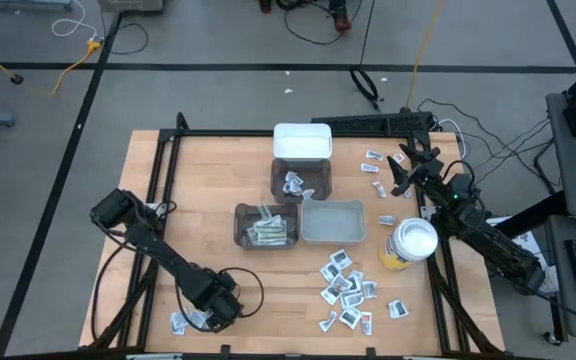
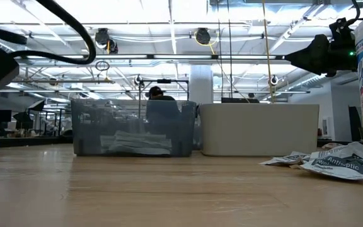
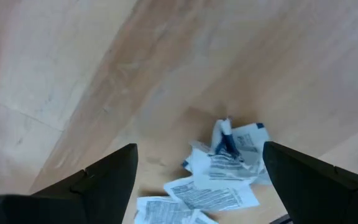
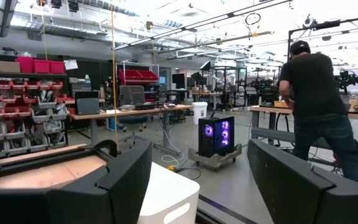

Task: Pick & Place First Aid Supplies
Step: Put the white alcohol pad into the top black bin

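A wooden surface (image 1: 168, 200) carries the whole sorting job, with the two dark arms reaching in from either side. At its middle stand four small bins: a white bin (image 1: 302, 141) at the far side, a dark bin (image 1: 299, 180) with a few packets in it, a second dark bin (image 1: 265, 224) holding narrow strip wrappers, and a clear bin (image 1: 333, 221) that looks empty. A yellow canister (image 1: 409, 245) with a white lid stands at the right edge.

The first aid supplies lie in three groups: a large cluster of square sachets (image 1: 348, 290) near the front right, a loose scatter of small packets (image 1: 376, 170) at the far right, and a small pile (image 3: 219, 168) at the front left corner.

The left tool (image 3: 197, 186) hangs directly over that small pile, fingers spread wide with nothing between them. The right tool (image 1: 405, 165) is raised at the far right edge, also spread and empty, pointing out into the room, where a person (image 4: 316, 99) stands at a bench.

The step in hand looks like the approach for a pick. Next, the left tool would need to descend and pinch a single packet; the sachets overlap, so lifting only one may be awkward. The route to the bins looks unobstructed.
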Controlling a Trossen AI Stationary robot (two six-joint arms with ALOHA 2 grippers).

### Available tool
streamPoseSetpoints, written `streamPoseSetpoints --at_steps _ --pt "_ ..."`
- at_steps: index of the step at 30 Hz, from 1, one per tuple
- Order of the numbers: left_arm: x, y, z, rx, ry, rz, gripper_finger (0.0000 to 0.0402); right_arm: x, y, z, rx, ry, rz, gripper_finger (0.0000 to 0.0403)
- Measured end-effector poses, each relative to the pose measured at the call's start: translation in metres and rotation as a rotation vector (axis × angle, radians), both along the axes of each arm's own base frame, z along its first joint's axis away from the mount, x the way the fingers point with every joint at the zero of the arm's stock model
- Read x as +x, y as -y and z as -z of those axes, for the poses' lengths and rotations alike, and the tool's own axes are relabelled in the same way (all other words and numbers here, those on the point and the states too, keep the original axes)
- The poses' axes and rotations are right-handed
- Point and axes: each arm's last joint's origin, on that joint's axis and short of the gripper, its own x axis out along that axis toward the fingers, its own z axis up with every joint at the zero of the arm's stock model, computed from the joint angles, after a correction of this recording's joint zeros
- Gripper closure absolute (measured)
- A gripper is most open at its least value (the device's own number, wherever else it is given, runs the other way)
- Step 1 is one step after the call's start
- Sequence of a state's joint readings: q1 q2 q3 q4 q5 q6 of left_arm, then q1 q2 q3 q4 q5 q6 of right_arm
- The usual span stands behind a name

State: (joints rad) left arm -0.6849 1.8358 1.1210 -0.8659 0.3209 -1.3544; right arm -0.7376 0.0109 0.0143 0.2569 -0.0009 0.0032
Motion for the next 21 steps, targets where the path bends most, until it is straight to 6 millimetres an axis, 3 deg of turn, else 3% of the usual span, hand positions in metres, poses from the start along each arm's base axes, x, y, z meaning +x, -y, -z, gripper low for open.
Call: streamPoseSetpoints --at_steps 7,21 --pt "-0.0001 0.0006 0.0004 -0.033 0.007 0.074 0.0064 0.0000 0.0000 0.0000 0.000 0.000 0.000 0.0140" --pt "0.0002 -0.0001 0.0004 -0.059 0.038 0.196 0.0196 0.0000 0.0000 0.0000 0.000 0.000 0.000 0.0140"
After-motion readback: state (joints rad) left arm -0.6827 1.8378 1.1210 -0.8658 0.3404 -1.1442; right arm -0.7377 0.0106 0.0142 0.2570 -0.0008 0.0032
